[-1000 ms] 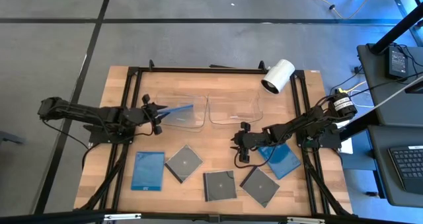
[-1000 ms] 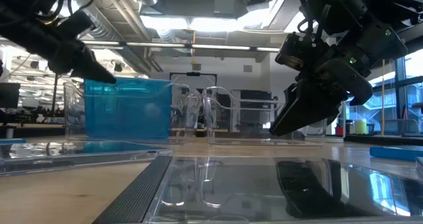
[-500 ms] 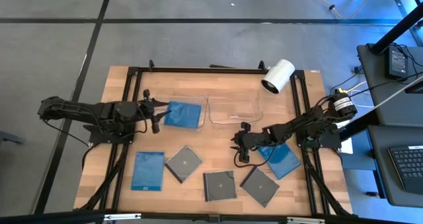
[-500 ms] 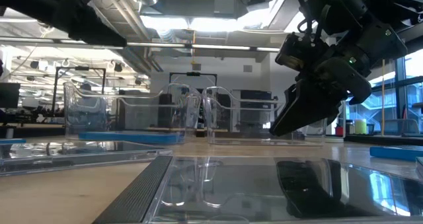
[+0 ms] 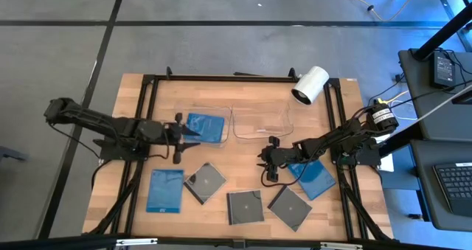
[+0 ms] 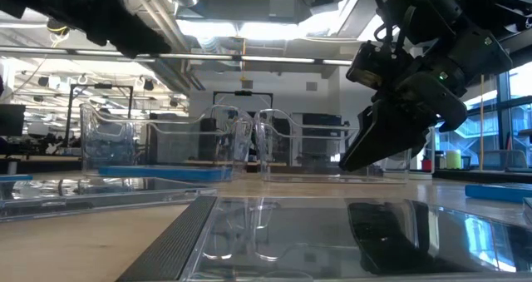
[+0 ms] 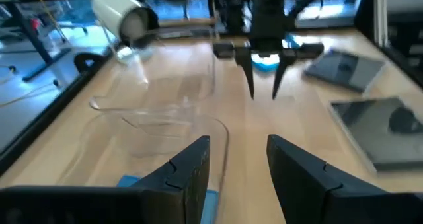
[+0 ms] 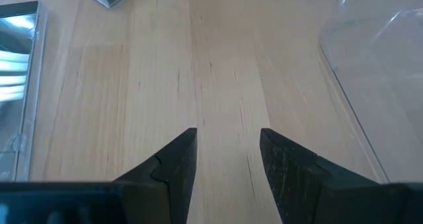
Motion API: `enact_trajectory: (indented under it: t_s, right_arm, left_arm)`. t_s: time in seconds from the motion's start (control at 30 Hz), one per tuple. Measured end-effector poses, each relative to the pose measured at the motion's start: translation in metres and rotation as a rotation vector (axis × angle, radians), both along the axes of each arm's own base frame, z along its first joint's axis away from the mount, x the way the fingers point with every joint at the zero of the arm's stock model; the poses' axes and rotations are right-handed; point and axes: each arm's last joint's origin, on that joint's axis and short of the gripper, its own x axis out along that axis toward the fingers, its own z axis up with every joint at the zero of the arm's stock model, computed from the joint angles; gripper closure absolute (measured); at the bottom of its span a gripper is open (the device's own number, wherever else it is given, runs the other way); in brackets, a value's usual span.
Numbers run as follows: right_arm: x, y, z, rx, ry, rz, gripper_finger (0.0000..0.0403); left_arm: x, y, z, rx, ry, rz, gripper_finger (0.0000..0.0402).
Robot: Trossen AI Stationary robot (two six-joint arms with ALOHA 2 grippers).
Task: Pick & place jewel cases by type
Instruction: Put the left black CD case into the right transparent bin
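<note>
One blue jewel case (image 5: 206, 127) lies flat in the left clear tray (image 5: 193, 107). My left gripper (image 5: 193, 135) hovers open and empty at that tray's near left side, above the blue case (image 7: 129, 182). On the wood lie a second blue case (image 5: 165, 189) and three dark cases (image 5: 205, 182) (image 5: 245, 206) (image 5: 289, 207). A third blue case (image 5: 316, 179) lies partly under the right arm. My right gripper (image 5: 266, 169) hangs open over bare wood (image 8: 225, 65), slanting down, with nothing between its fingers.
A second clear tray (image 5: 262, 122) stands to the right of the first one. A white cylinder (image 5: 310, 85) sits at the far right of the table. Black frame rails (image 5: 144, 102) run along the table's left, far and right sides.
The blue case that stood on edge in the left tray has fallen flat onto the tray's floor. My left gripper has risen and drawn toward the table's near right, away from the case.
</note>
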Motion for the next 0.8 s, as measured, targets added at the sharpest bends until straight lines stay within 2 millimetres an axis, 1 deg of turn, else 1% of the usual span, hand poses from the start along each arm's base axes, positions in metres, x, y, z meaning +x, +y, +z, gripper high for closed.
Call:
enact_trajectory:
  t_s: [0.17,0.27,0.43,0.5,0.63,0.8]
  right_arm:
    - [0.0,0.0,0.0,0.0,0.0,0.0,0.0233]
    - [0.0,0.0,0.0,0.0,-0.001,0.0,0.0233]
    - [0.003,0.001,0.004,0.017,-0.054,-0.002,0.0233]
    - [0.005,0.001,0.006,0.021,-0.083,0.001,0.0233]
    - [0.008,0.005,0.01,0.007,-0.121,0.082,0.0233]
    - [0.013,0.017,0.012,-0.05,-0.215,0.188,0.0233]
  left_arm:
    - [0.024,-0.019,0.005,0.074,0.085,-0.033,0.0257]
    - [0.041,-0.033,0.016,0.102,0.156,-0.06,0.0256]
    - [0.064,-0.059,0.033,0.081,0.334,-0.06,0.0254]
    - [0.07,-0.069,0.036,0.063,0.394,-0.04,0.0254]
    - [0.078,-0.087,0.028,0.015,0.464,0.016,0.0257]
    - [0.081,-0.107,0.01,-0.018,0.548,0.046,0.0258]
